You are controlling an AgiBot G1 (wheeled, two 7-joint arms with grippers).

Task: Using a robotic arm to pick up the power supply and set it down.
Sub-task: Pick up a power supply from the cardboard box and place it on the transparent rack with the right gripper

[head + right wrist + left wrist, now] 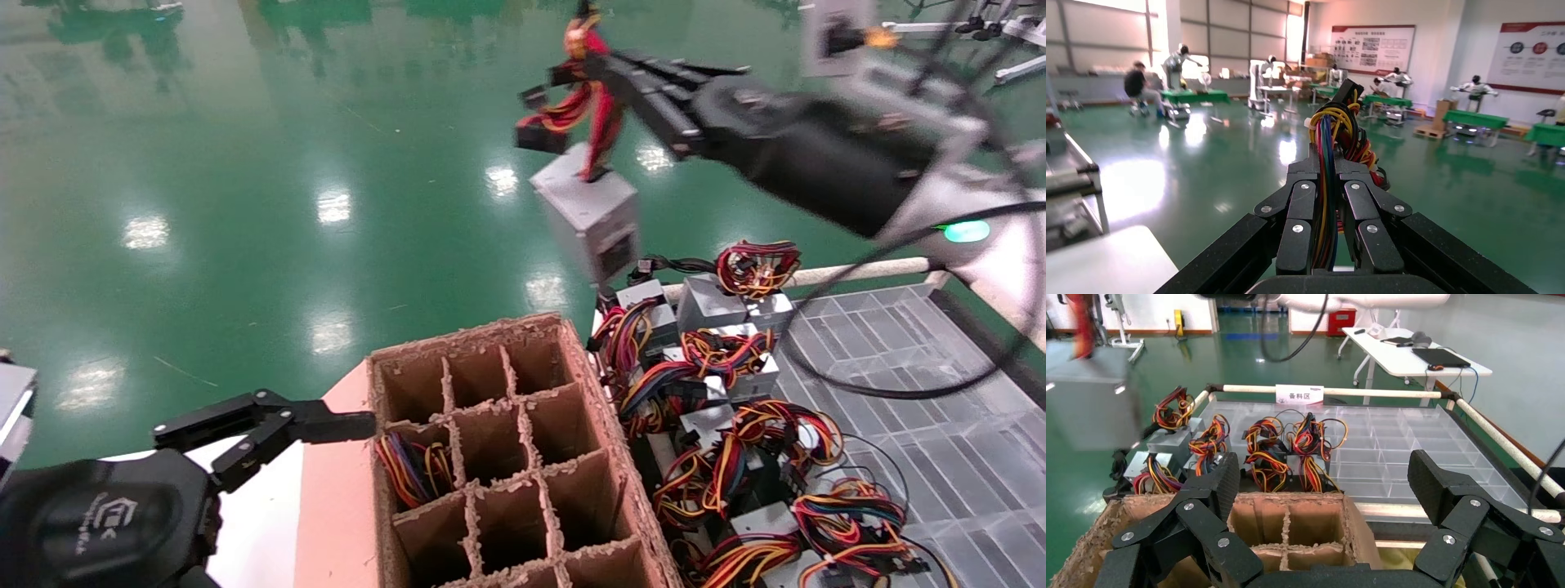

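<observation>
The robotic arm's black wrist reaches in from the upper right. Its right gripper is shut on the wire bundle of the power supply. This grey box hangs tilted from its red, yellow and orange wires, high over the green floor and beyond the heap. The right wrist view shows the coloured wires pinched between the right gripper's closed fingers; the box itself is hidden there. In the left wrist view the hanging power supply appears blurred. My left gripper stands open and empty beside the cardboard box.
A brown cardboard box with divider cells sits in front of me; one cell holds wires. To its right is a heap of similar grey wired boxes on a clear plastic grid tray, bounded by a white rail.
</observation>
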